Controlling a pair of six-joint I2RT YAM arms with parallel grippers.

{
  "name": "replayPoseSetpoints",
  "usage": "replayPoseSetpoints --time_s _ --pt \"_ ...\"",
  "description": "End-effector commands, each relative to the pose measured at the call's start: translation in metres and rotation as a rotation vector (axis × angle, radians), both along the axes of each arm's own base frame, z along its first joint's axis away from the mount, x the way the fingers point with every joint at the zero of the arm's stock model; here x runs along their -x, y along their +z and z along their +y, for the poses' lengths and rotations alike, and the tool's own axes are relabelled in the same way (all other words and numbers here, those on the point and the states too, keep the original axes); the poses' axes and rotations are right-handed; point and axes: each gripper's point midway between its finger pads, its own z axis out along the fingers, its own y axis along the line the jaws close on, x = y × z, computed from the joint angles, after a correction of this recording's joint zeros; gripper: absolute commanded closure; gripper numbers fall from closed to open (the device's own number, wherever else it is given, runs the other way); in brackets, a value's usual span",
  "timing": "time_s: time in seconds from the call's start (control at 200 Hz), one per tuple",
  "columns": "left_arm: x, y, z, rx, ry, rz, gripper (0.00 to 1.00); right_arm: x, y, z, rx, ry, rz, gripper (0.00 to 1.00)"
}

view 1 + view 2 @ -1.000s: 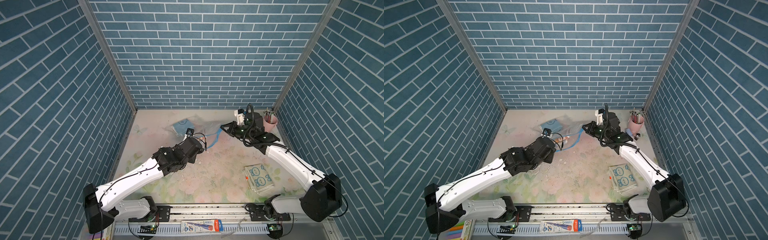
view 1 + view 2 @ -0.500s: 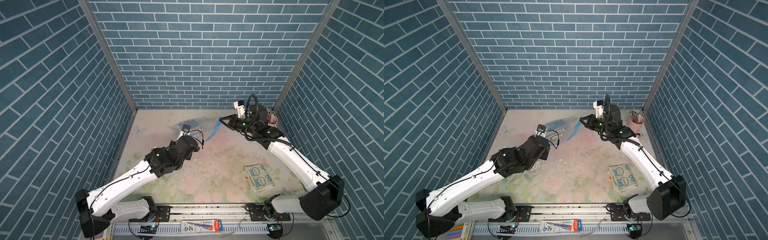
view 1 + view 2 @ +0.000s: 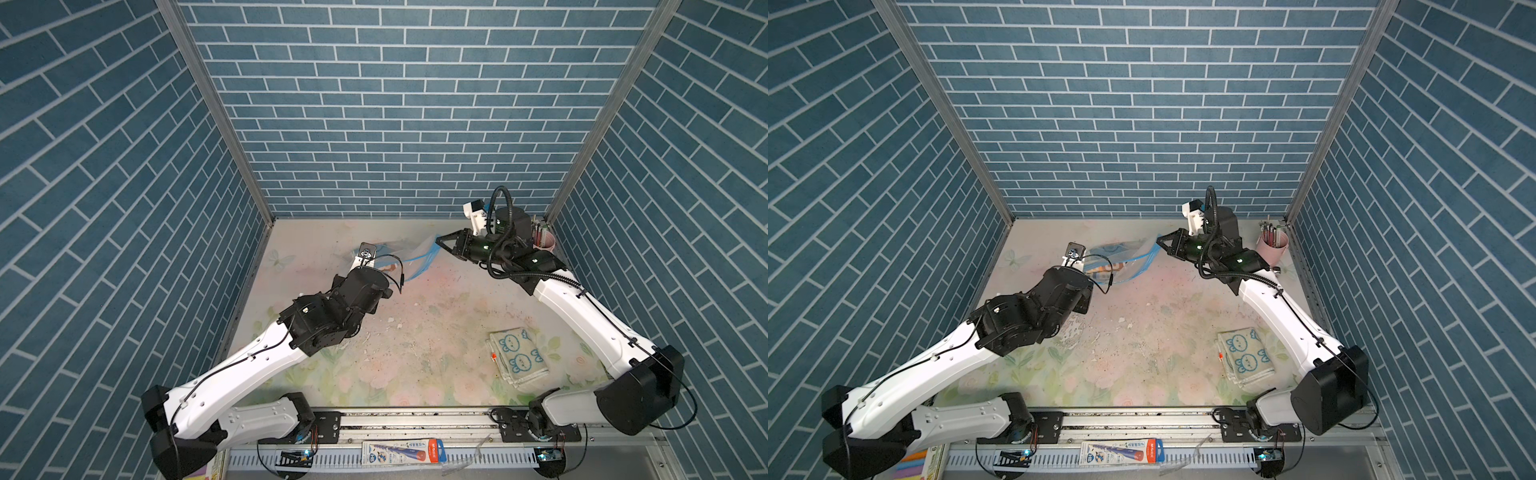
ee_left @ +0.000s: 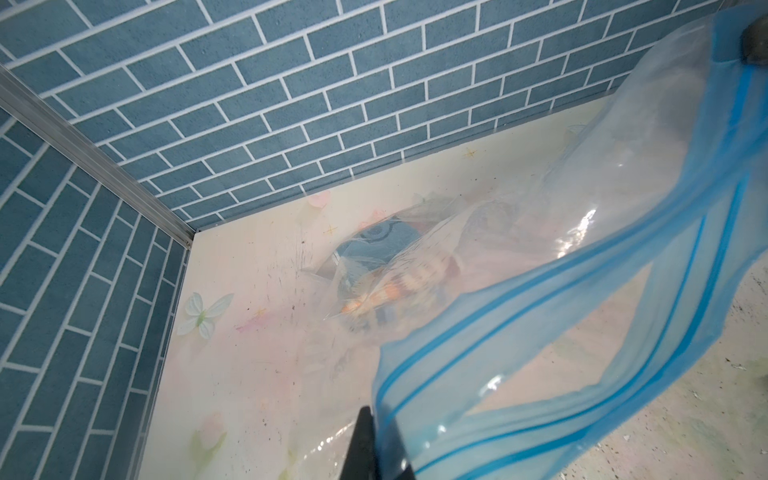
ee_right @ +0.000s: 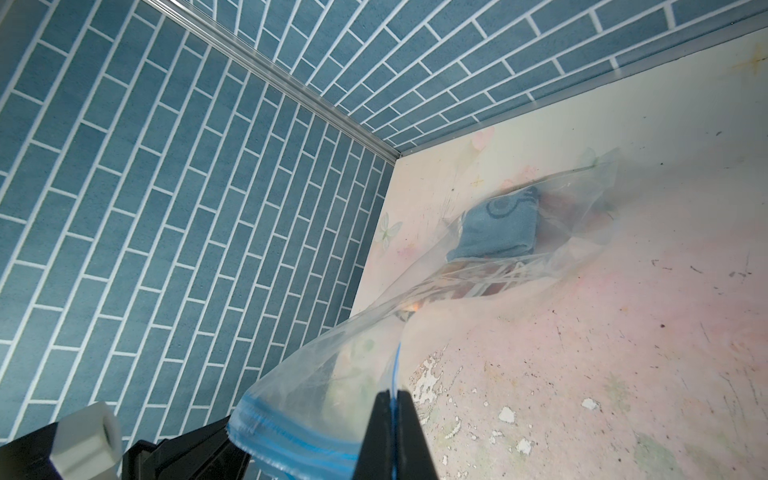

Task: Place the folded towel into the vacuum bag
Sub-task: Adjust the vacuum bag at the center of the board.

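Your left tool (image 4: 374, 422) and right tool (image 5: 392, 401) are pinching the vacuum bag (image 3: 1126, 258) mouth aloft, likely so its blue towel (image 5: 494, 228) is sitting deep.

The vacuum bag (image 4: 540, 332) is glossy, crinkled clear plastic; the folded towel (image 3: 517, 353) matt cloth.

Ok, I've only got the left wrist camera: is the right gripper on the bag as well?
Observer: Yes, the right gripper is shut on the vacuum bag, at its blue zip edge.
Operator: Where's the towel to load?
Observer: The folded towel, blue, is already inside the bag.
Operator: Anything else around?
Observer: A pink cup stands in the back corner.
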Motion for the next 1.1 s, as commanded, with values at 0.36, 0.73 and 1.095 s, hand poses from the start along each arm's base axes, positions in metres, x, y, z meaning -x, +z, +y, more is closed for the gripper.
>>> replayPoseSetpoints --time_s 0.36,0.73,1.095 --pt "0.027 -0.087 -0.026 0.026 -0.138 0.212 1.00 0.006 -0.069 -0.030 0.191 -0.099 0.090 1.00" --pt "0.056 -0.148 -0.045 0.009 -0.173 0.278 1.00 0.015 -0.119 -0.049 0.267 -0.174 0.185 0.95" --pt "0.048 -0.185 -0.054 0.038 -0.106 0.279 1.00 0.022 -0.147 -0.064 0.308 -0.233 0.220 0.94"
